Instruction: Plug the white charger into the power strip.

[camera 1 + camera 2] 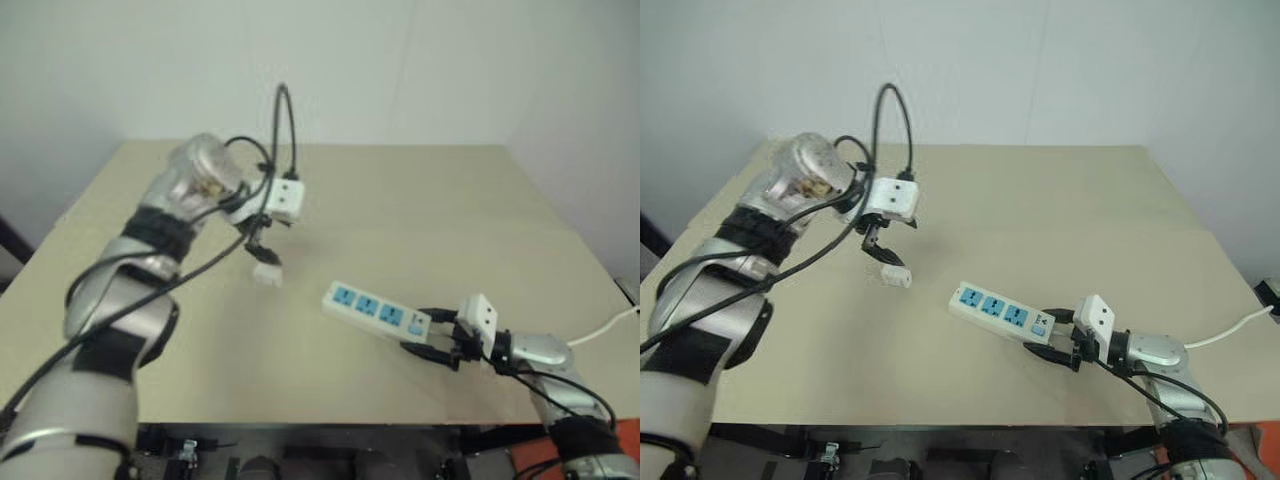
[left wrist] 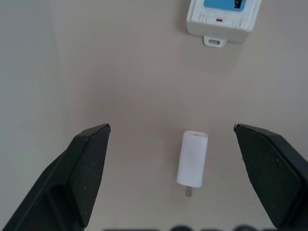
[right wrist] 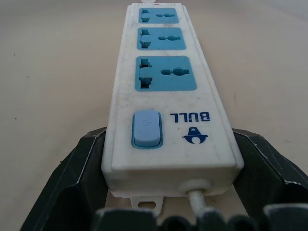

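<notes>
My left hand point(image 2: 171, 144) hovers spread above the white charger point(image 2: 192, 158), lying on the tabletop point(image 1: 420, 200). My right hand point(image 3: 168, 159) clamps the power strip point(image 3: 166, 91). Off-centre closure may knock the charger aside.

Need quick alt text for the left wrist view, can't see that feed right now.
The white charger lies flat on the beige table, in the gap between the left gripper's two wide-open black fingers, touched by neither. Its metal prong end faces the camera. Beyond it, one end of the power strip shows.
</notes>
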